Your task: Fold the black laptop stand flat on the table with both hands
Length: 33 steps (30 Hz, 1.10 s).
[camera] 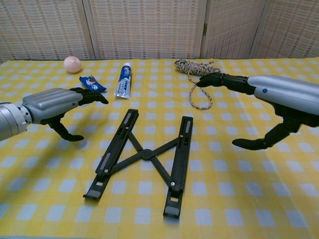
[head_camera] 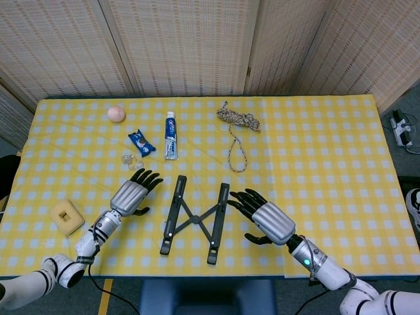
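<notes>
only overhead: sponge (head_camera: 67,217) at left

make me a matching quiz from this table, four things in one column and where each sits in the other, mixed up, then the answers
Things:
1. laptop stand
2. peach-coloured ball
3. rope
4. yellow sponge

Places:
A. far left corner of the table
B. near left edge, beyond the left hand
C. flat between the two hands
D. far side, right of the toothpaste

Pairs: 1-C, 2-A, 3-D, 4-B
</notes>
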Available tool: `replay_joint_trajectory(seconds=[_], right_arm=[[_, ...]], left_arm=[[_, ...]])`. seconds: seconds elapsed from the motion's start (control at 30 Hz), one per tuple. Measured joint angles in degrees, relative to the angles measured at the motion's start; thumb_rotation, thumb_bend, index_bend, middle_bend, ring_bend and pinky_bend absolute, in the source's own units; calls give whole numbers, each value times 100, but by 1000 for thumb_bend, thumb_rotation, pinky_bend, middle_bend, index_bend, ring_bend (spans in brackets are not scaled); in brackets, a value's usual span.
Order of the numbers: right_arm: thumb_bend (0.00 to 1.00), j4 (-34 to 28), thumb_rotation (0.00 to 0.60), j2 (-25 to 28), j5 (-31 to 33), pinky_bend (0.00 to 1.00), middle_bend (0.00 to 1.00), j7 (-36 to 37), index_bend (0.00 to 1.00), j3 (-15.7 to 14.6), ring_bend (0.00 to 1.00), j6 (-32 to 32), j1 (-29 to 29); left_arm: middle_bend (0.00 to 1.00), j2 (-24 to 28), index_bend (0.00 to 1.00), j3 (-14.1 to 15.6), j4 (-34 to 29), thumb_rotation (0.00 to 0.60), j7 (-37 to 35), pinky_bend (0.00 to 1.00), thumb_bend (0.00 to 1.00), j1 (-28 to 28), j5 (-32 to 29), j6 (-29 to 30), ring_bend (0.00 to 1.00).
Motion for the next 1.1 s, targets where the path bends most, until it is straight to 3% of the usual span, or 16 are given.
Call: replay_joint_trajectory(seconds=[0.17, 0.33, 0.73, 1.1], right_arm=[[195, 201, 600, -312, 51, 246, 356, -1247, 204, 76, 327, 81, -128], [155, 675, 600, -885, 83, 367, 458, -1855, 321, 207, 412, 140, -174], [156, 2124, 600, -1975, -176, 430, 532, -1647, 372, 358, 493, 384, -49], [156, 2840, 600, -2487, -335, 435, 541, -1362, 373, 277, 500, 412, 81]], left_arm=[[67, -263, 113, -47, 115, 600, 106, 13, 249, -122, -133, -106, 0], [47, -447, 90, -96, 206, 600, 185, 2, 239, -215, -307, -270, 0], [41, -677, 79, -187, 265, 600, 79, 0, 236, -328, -539, -359, 0], [41, -787, 73, -174, 273, 600, -62, 0, 236, -398, -608, -392, 0]])
